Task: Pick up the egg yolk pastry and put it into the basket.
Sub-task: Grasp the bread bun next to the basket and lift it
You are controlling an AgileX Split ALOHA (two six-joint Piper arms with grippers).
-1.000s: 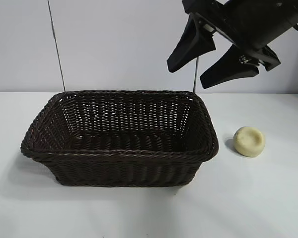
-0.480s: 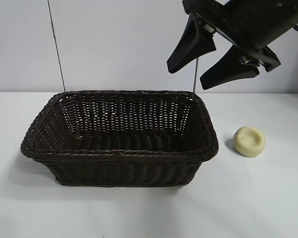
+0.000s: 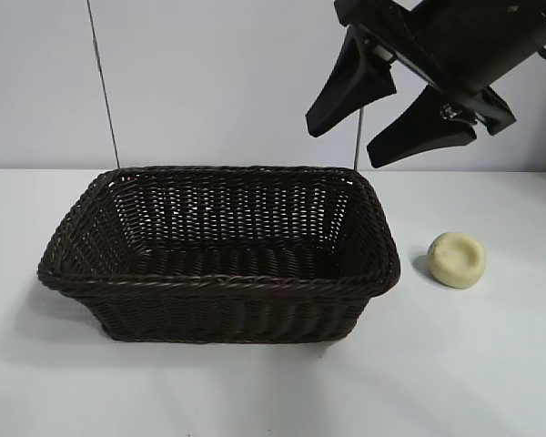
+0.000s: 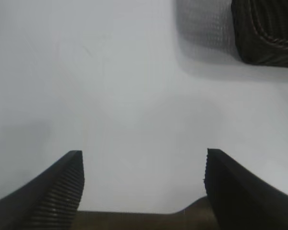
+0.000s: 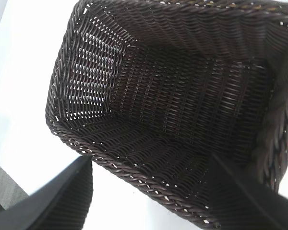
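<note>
The white table (image 3: 491, 364) carries the basket (image 3: 220, 284), a wide dark wicker tray whose inside shows nothing in it, so the task stands at its first step: the pick-up is not yet made. The right gripper (image 3: 375, 116) hangs high above the basket's right end, its jaws spread wide with nothing between them; its wrist camera looks straight down into the basket (image 5: 173, 100) rather than at the target. The left gripper (image 4: 143, 189) shows only in its own wrist view, jaws likewise wide apart and empty over bare table, with a corner of the basket (image 4: 266, 33) well off. The egg yolk pastry (image 3: 457, 259) sits on the table just beside the basket's right wall, apart from it. The next move likely calls for the right gripper to swing outward over the pastry, descend, and close gently around so soft a lump.
</note>
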